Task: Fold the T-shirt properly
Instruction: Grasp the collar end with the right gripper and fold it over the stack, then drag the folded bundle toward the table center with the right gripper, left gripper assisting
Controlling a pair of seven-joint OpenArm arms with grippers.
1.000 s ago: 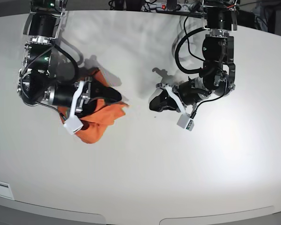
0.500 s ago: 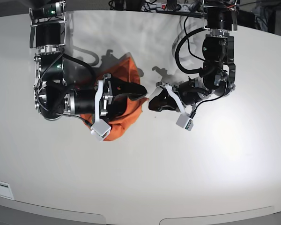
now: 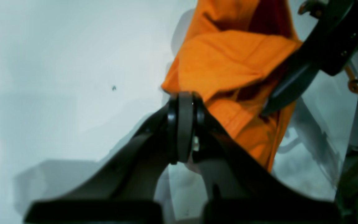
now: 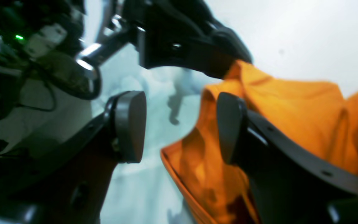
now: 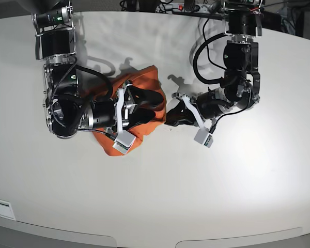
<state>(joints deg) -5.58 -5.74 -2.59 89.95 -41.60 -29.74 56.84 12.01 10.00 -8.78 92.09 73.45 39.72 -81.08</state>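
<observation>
The orange T-shirt (image 5: 143, 77) lies crumpled in a heap on the white table, left of centre. It fills the upper right of the left wrist view (image 3: 235, 59). My right gripper (image 5: 154, 103) is open in the heap. In the right wrist view (image 4: 179, 127) its pads stand wide apart and the T-shirt (image 4: 291, 105) lies behind the right-hand finger. My left gripper (image 5: 169, 118) is shut, pads pressed together (image 3: 182, 102), with its tips at the shirt's near edge. I see no fabric between its pads.
The white table (image 5: 237, 196) extends to the front and right. Cables and a power strip (image 5: 186, 7) run along the back edge. A white label (image 5: 0, 207) sits at the front left corner. The two arms are close together at the heap.
My right arm swept the shirt rightward across the table until it reached the left gripper. The left gripper stayed shut and barely moved.
</observation>
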